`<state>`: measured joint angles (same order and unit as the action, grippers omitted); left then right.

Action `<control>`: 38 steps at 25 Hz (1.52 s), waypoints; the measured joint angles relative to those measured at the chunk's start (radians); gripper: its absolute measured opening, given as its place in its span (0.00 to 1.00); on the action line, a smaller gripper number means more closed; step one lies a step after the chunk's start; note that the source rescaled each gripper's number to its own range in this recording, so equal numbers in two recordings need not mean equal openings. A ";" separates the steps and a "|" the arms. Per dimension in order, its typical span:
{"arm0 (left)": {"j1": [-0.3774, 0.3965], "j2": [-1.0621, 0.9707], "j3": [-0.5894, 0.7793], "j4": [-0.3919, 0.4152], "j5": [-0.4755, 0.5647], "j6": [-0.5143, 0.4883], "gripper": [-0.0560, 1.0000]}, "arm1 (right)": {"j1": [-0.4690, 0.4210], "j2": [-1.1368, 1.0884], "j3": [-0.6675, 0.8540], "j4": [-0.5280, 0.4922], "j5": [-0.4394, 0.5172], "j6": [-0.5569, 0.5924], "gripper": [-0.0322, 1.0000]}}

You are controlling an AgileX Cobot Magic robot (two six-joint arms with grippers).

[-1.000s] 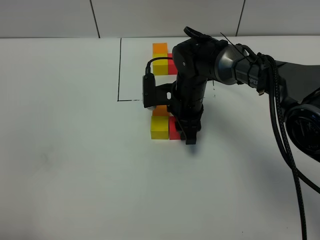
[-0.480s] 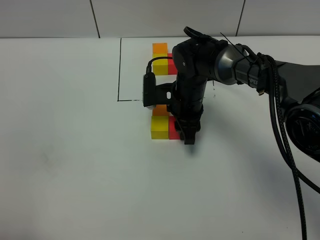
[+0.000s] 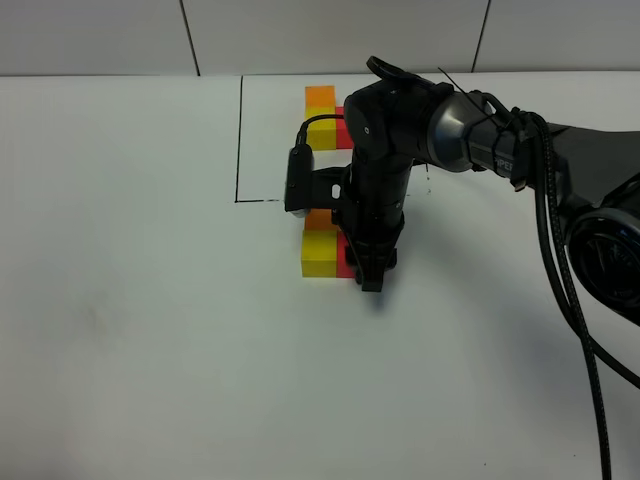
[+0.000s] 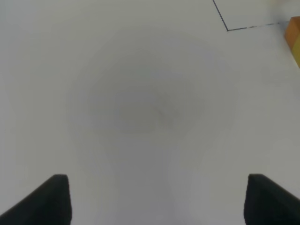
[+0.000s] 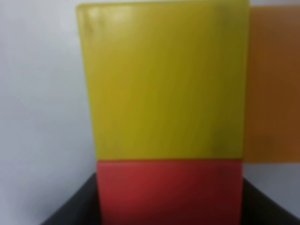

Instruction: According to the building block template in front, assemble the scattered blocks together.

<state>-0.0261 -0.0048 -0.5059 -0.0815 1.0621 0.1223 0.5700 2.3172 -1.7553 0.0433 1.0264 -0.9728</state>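
Note:
The template sits at the back inside a thin black outline [image 3: 240, 140]: an orange cube [image 3: 320, 97], a yellow cube [image 3: 318, 133] and a red cube [image 3: 343, 133], partly hidden by my right arm. The loose orange block [image 3: 320, 219], yellow block [image 3: 320, 253] and red block [image 3: 346, 259] lie together just in front of the outline. My right gripper [image 3: 368, 270] points down and is shut on the red block [image 5: 171, 194], which touches the yellow block [image 5: 164, 84]; the orange block [image 5: 272, 89] is beside the yellow one. My left gripper [image 4: 157, 199] is open over bare table.
The white table [image 3: 150, 330] stretches left and forward. A corner of the black outline [image 4: 228, 29] and an edge of the orange block [image 4: 295, 40] show in the left wrist view. My right arm and its cables [image 3: 560, 200] cross the right side.
My right gripper has shifted slightly left with the red block, close against the yellow block. Nothing else has moved.

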 joint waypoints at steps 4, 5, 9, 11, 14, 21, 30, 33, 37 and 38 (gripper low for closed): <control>0.000 0.000 0.000 0.000 0.000 0.000 0.72 | 0.001 0.003 0.002 0.003 -0.002 0.002 0.55; 0.000 0.000 0.000 0.000 0.000 0.000 0.72 | 0.001 0.002 0.002 0.000 -0.002 0.002 0.66; 0.000 0.000 0.000 0.000 0.000 0.000 0.72 | 0.000 -0.016 0.002 -0.036 -0.003 0.021 0.88; 0.000 0.000 0.000 0.000 0.000 0.000 0.72 | -0.011 -0.040 0.002 -0.043 -0.003 0.050 0.90; 0.000 0.000 0.000 0.000 0.000 0.000 0.72 | -0.066 -0.089 0.002 -0.029 -0.004 0.126 0.90; 0.000 0.000 0.000 0.000 0.000 0.000 0.72 | -0.347 -0.220 0.127 0.086 -0.058 0.347 0.90; 0.000 0.000 0.000 0.000 0.000 0.000 0.72 | -0.576 -0.627 0.575 0.110 -0.209 0.484 0.90; 0.000 0.000 0.000 0.000 0.000 0.000 0.72 | -0.622 -0.791 0.676 0.106 -0.217 0.527 0.90; 0.000 0.000 0.000 0.000 0.000 0.003 0.72 | -0.643 -0.994 0.792 0.092 -0.205 0.576 0.90; 0.000 0.000 0.000 0.000 0.000 0.003 0.72 | -0.643 -1.045 0.819 0.084 -0.196 0.590 0.90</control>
<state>-0.0261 -0.0048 -0.5059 -0.0815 1.0621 0.1255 -0.0728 1.2720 -0.9359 0.1273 0.8304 -0.3824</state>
